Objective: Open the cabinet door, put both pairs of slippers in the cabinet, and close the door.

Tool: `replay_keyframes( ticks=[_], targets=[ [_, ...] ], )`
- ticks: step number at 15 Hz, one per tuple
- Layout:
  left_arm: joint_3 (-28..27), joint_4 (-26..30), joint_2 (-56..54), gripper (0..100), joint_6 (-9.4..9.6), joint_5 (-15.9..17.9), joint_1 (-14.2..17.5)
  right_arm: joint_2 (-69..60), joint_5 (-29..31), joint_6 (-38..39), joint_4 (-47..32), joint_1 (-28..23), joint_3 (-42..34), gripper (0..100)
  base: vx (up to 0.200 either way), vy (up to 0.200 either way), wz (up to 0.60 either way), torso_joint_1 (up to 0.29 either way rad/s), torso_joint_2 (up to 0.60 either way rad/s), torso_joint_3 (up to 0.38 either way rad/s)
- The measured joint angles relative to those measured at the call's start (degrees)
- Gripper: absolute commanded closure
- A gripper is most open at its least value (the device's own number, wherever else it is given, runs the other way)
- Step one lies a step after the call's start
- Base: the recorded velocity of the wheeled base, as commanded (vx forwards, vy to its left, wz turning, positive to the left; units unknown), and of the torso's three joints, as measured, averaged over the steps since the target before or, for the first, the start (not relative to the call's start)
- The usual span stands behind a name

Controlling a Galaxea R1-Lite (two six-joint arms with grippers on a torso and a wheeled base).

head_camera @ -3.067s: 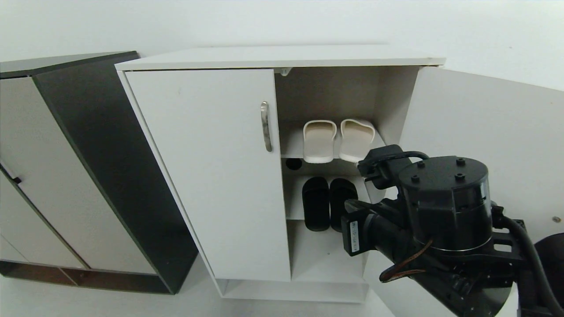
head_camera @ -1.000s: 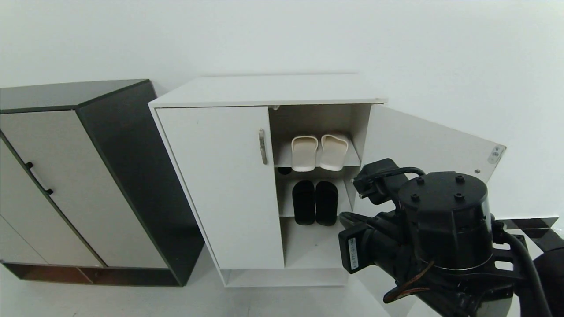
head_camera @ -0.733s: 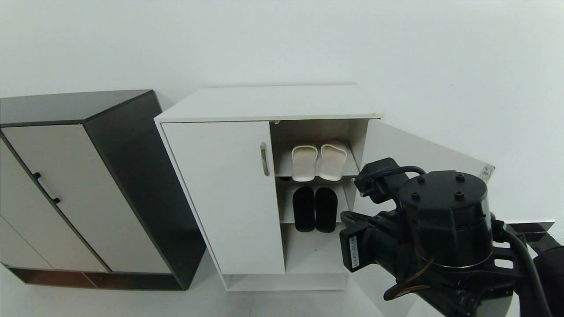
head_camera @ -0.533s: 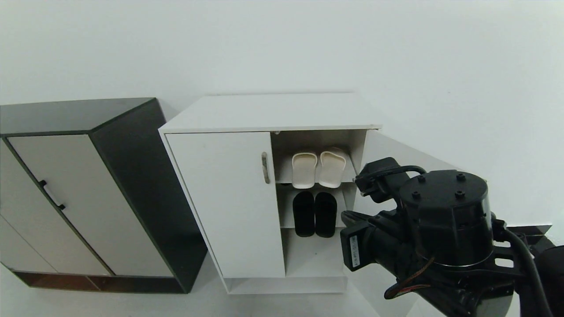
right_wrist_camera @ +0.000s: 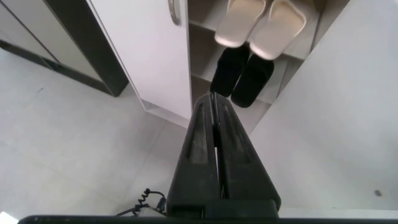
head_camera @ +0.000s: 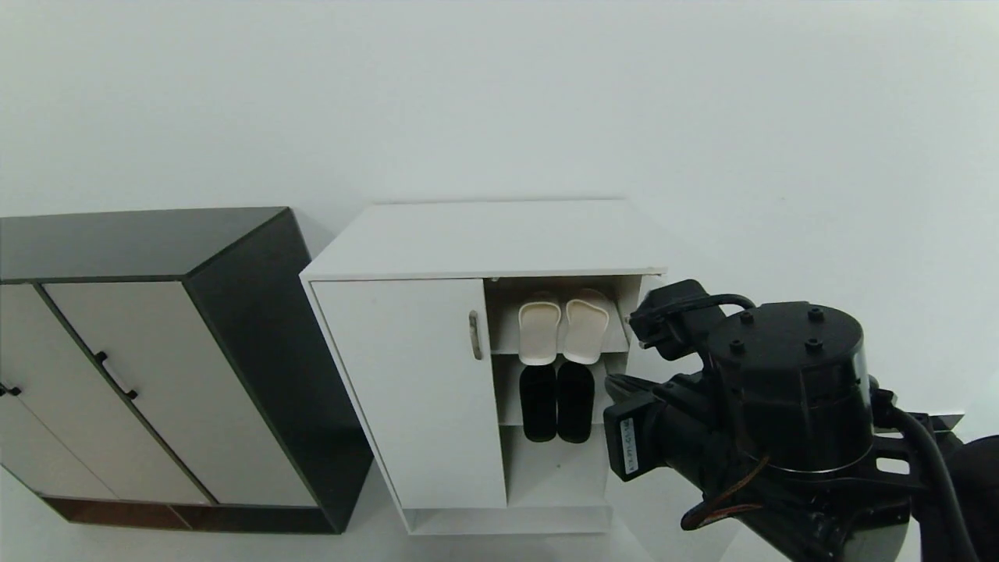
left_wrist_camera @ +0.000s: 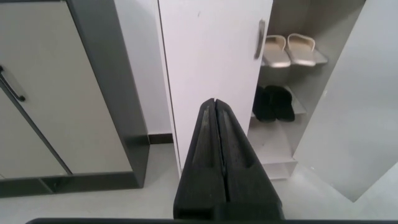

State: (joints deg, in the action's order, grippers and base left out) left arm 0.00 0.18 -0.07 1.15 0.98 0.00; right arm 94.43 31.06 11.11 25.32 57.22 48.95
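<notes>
White cabinet (head_camera: pixel 484 238): standing against the wall (head_camera: pixel 499 94), with its left door (head_camera: pixel 410 390) sitting shut and the handle (head_camera: pixel 474 336) running along the inner edge.
Right door (left_wrist_camera: pixel 367 81): swinging wide open, its free edge jutting out over the floor (right_wrist_camera: pixel 74 143). In the head view it is hiding behind the right arm (head_camera: pixel 780 390).
Cream slippers (head_camera: pixel 563 328): lying side by side on the top shelf (head_camera: pixel 503 336), front ends poking past the shelf's edge.
Black slippers (head_camera: pixel 556 402): sitting paired on the shelf below, directly under the cream pair.
Left gripper (left_wrist_camera: pixel 215 106): jaws clenching pad to pad, hanging before the shut door, well apart from it.
Right gripper (right_wrist_camera: pixel 213 99): jaws clenching likewise, hovering over the floor before the open bay, well short of the slippers.
Room: pale floor stretching between both grippers and the cabinet's base.
Dark cabinet (head_camera: pixel 257 328): standing just beside the white one, its far side getting cut off at the picture's edge.
</notes>
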Motion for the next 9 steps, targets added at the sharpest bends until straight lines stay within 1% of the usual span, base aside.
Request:
replay_keyframes(
  ticks=[2, 4, 6, 9],
  targets=[
    [0.00, 0.00, 0.00, 100, -0.02, 0.00, 0.00, 0.00, -0.05, -0.02, 0.00, -0.52, -0.29, 100, 0.000, 0.000, 0.00, 0.249, -0.57, -0.320],
    [0.00, -0.02, 0.00, 100, -0.02, 0.00, 0.00, 0.02, -1.12, -0.02, 0.07, -1.39, -0.44, 100, 0.000, 0.000, 0.00, 0.154, -0.35, -0.185],
    [0.00, 0.00, 0.00, 100, -0.02, 0.00, 0.00, 0.04, -1.67, -0.05, 0.05, -1.94, -0.52, 100, 0.000, 0.000, 0.00, 0.046, -0.11, -0.061],
    [0.00, 0.00, 0.00, 100, 0.00, 0.00, 0.00, 0.15, -1.67, -0.49, 0.10, -1.74, -0.88, 100, 0.000, 0.000, 0.00, 0.000, 0.00, 0.000]
  ],
)
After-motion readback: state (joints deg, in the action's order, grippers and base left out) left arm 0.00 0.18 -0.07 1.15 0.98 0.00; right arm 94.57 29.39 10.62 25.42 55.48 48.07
